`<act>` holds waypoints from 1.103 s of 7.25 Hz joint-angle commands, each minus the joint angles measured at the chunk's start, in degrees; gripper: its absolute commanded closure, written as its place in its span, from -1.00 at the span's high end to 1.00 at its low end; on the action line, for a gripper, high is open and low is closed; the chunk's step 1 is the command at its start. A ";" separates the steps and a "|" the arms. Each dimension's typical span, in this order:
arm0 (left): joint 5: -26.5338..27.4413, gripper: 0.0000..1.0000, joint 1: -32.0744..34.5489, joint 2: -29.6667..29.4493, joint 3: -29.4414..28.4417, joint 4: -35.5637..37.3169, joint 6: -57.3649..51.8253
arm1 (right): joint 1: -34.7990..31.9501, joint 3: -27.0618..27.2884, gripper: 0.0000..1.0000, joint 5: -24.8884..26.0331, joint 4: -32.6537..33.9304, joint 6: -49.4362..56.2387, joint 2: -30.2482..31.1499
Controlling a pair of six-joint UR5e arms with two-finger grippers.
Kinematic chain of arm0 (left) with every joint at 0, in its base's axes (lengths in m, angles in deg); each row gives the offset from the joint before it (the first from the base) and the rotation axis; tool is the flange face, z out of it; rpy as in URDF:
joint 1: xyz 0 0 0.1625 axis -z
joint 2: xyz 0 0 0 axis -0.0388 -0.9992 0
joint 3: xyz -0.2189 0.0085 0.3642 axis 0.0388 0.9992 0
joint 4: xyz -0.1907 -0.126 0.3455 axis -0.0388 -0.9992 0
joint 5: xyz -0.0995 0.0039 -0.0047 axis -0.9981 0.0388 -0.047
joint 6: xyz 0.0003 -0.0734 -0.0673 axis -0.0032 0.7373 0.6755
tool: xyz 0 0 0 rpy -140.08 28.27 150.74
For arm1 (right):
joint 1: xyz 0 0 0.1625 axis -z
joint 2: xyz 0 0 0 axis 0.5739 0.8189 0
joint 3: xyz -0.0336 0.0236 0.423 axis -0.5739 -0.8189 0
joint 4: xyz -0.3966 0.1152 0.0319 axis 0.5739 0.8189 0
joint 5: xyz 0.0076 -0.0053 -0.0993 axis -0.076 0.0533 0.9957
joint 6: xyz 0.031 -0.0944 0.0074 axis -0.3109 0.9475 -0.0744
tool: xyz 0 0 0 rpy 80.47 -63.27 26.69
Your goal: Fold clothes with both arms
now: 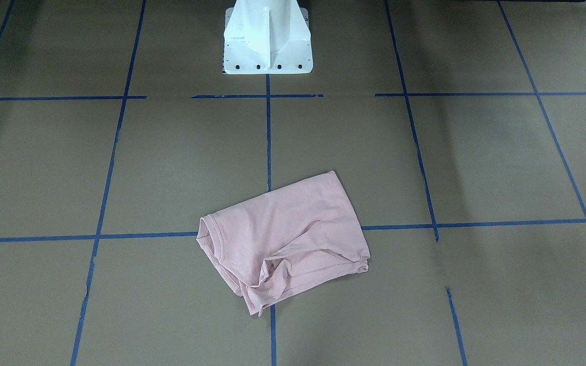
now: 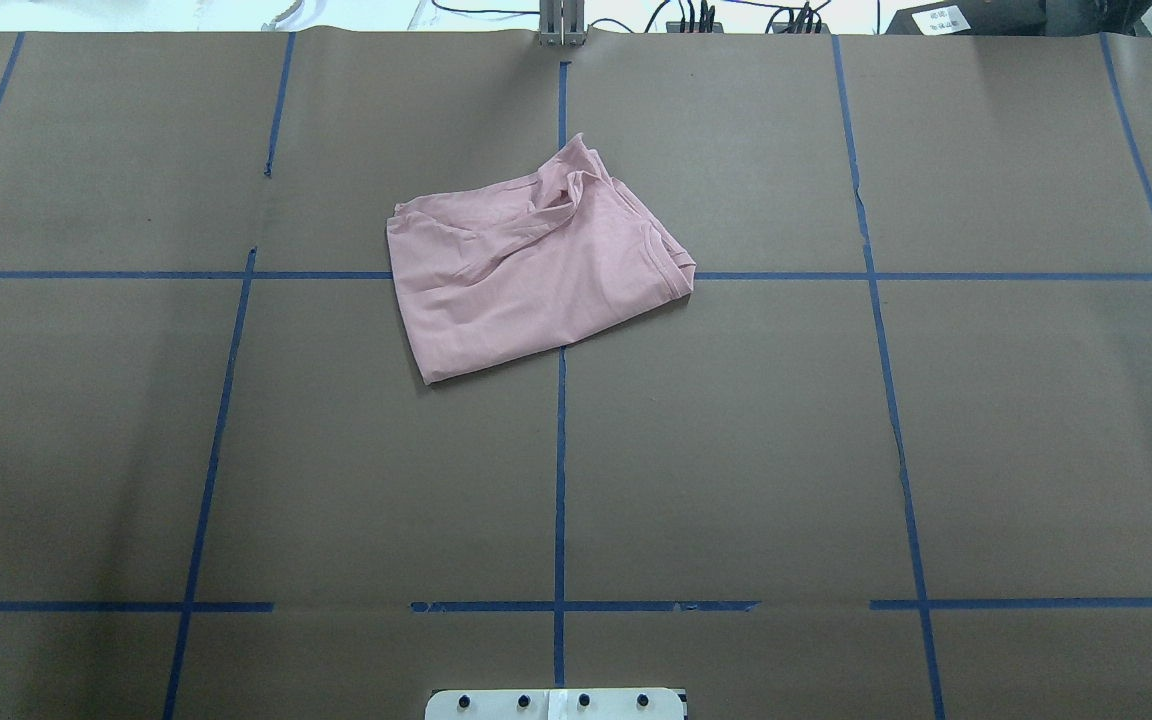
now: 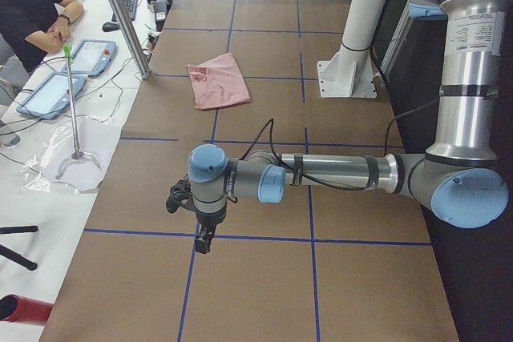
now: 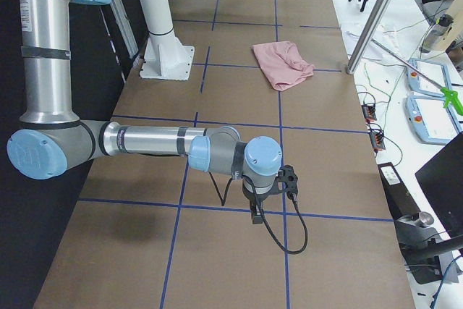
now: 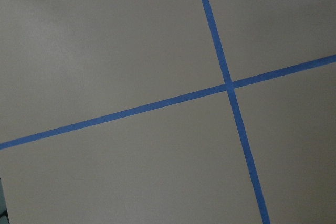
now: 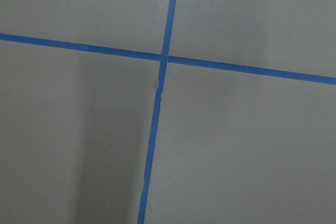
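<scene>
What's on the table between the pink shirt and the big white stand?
Nothing sits there. It's just brown table cover crossed by blue tape lines, from the shirt up to the stand. The front-facing view shows it best.

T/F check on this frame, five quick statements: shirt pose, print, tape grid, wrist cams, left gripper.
1. The pink T-shirt lies loosely folded on the table, touching neither the left arm nor the right arm. True.
2. The cartoon dog print faces up. False: only plain pink fabric shows.
3. The T-shirt covers a crossing of blue tape lines. True.
4. Both wrist cameras see the T-shirt. False: each shows only the brown table cover and tape lines.
5. The left gripper grips a sleeve. False: it hangs over the table cover, well away from the T-shirt.
</scene>
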 commanded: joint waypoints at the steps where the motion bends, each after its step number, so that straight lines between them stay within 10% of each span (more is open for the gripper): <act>1: -4.80 1.00 0.00 -0.05 -0.44 2.07 -0.01 | 0.14 -0.87 1.00 0.09 -0.01 -0.05 -0.01; 8: -5.00 1.00 0.00 0.13 -0.70 1.90 0.08 | 2.78 -2.27 1.00 0.79 -6.95 -11.73 -0.01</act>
